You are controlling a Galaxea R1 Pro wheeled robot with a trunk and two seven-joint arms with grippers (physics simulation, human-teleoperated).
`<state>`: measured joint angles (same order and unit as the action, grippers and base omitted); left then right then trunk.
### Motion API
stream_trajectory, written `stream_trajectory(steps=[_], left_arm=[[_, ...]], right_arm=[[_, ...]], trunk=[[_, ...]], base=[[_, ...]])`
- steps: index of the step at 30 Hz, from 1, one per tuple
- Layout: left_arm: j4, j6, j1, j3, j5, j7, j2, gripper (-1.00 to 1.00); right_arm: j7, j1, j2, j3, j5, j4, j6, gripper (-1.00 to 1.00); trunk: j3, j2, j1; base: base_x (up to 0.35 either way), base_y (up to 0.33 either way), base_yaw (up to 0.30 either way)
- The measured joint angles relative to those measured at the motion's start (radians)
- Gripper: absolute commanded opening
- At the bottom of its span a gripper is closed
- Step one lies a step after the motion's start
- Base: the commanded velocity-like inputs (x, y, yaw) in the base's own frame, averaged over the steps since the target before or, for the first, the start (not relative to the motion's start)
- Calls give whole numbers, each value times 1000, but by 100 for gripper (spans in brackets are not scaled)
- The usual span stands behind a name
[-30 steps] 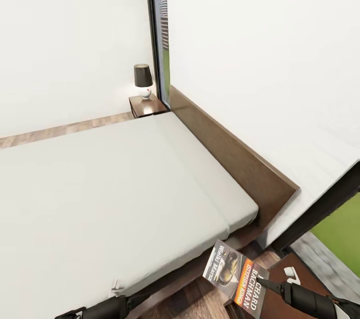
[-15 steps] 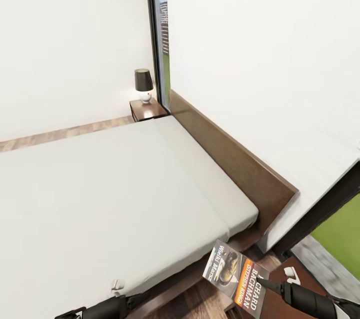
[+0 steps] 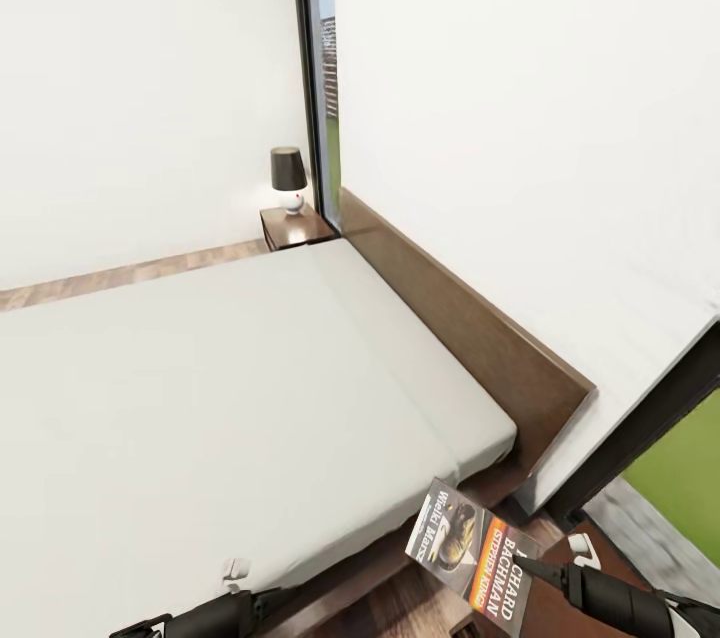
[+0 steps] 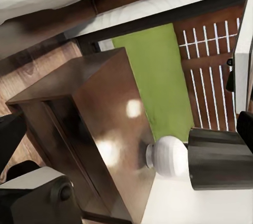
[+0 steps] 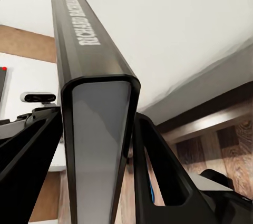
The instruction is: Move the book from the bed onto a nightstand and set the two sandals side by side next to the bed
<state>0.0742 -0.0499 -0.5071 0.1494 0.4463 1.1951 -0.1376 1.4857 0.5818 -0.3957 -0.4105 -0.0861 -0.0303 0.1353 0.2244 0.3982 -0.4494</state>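
The book [image 3: 474, 556], with "Bachman" lettered on its cover, hangs tilted just off the bed's near corner, and my right gripper [image 3: 537, 573] is shut on its edge. In the right wrist view the book's spine [image 5: 89, 76] stands between the two black fingers [image 5: 158, 166]. The bed [image 3: 230, 398] has a bare off-white mattress and a dark headboard [image 3: 470, 338]. One nightstand [image 3: 297, 226] stands at the bed's far side; another nightstand [image 4: 105, 124] shows close in the left wrist view. My left arm [image 3: 205, 618] lies low beside the bed frame. The sandals are out of view.
A dark-shaded lamp [image 3: 288, 178] stands on the far nightstand, and a like lamp [image 4: 174, 155] stands on the near one. Tall dark-framed windows [image 3: 310, 68] show grass [image 3: 685, 478]. A wood-plank floor [image 3: 130, 270] runs past the bed.
The whole head view has shifted a little, so the far nightstand and lamp sit lower in the picture. The book stays held in the same pose.
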Motion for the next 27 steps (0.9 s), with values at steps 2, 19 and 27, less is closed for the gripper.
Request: stream_trajectory(steps=[2,19,27], left_arm=[[0,0,0,0,0,0,0,100],[-1,0,0,1,0,-5,5,100],[-50,48,11,1,-2,-63,22,100]], right_arm=[[0,0,0,1,0,0,0,-100],[-7,-1,2,1,-1,0,0,-100],[-208,-1,65,6,-4,9,-19,-100]], trunk=[[-3,0,0],[-31,0,0],[-44,0,0]], base=[[0,0,0],[0,0,0],[0,0,0]])
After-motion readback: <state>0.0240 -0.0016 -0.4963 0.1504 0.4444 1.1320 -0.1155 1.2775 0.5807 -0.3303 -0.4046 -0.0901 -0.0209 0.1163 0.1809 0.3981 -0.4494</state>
